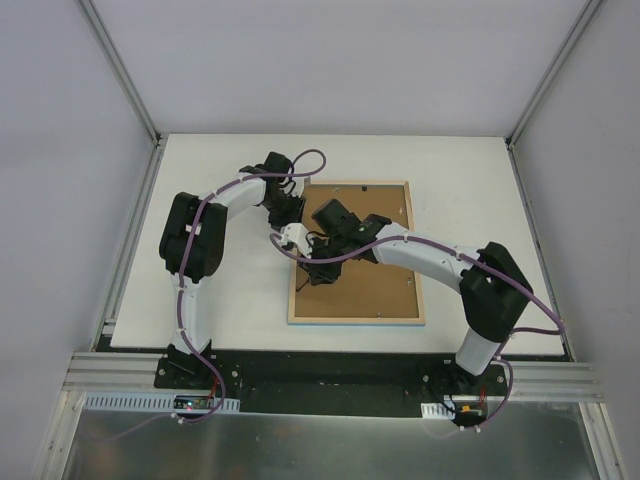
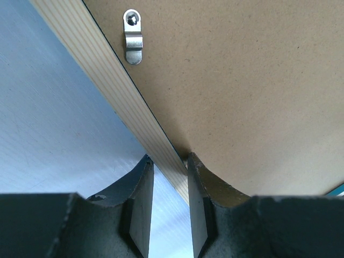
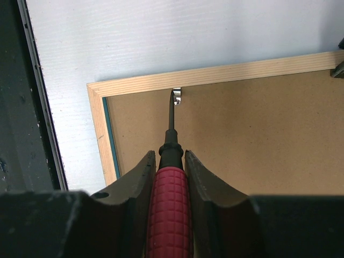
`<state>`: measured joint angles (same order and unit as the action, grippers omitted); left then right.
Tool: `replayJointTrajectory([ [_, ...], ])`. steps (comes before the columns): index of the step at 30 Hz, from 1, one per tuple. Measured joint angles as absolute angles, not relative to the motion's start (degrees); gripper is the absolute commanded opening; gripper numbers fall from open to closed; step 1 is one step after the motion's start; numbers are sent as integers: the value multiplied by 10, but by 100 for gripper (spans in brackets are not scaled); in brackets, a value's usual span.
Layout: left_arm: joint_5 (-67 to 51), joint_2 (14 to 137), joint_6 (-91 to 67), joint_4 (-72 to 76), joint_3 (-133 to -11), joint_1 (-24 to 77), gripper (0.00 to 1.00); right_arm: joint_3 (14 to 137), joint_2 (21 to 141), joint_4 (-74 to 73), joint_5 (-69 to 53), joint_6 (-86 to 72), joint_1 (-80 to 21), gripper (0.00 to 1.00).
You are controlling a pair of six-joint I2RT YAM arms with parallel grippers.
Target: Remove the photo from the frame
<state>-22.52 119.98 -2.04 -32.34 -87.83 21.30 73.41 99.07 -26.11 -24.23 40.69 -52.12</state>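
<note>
The frame [image 1: 355,320] lies face down on the white table, pale wood edges up. A plain brown backing board [image 1: 375,285] fills it, so the photo is hidden. My left gripper [image 1: 286,212] is at the frame's left rail partway along its length. In the left wrist view the left gripper [image 2: 169,158] is shut across that wood rail [image 2: 102,75]. My right gripper [image 3: 170,156] is shut on a red-handled screwdriver [image 3: 170,209]. The tool's tip rests at a metal clip [image 3: 176,97] on the frame [image 3: 226,74] near a corner. From above, the right gripper [image 1: 318,268] hovers over the board's left half.
Another metal clip [image 2: 133,40] sits on the backing board [image 2: 258,80] beside the left rail. The white table [image 1: 220,300] surrounds the frame, walled on three sides. The table's dark near edge [image 3: 32,107] runs close to the frame's near-left corner.
</note>
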Motion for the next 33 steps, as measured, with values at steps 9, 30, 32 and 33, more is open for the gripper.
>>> replayJointTrajectory([
  [9, -226, 1200, -21, -323, -878, 213, 13, 734, 991, -255, -229, 401, -524, 1],
  [30, -227, 1200, -21, -323, -879, 213, 10, 734, 990, -249, -203, 401, -532, 1],
  [32, -226, 1200, -21, -322, -879, 213, 9, 734, 990, -249, -201, 401, -533, 1],
  [33, -227, 1200, -21, -323, -879, 213, 9, 734, 990, -249, -201, 401, -533, 1],
])
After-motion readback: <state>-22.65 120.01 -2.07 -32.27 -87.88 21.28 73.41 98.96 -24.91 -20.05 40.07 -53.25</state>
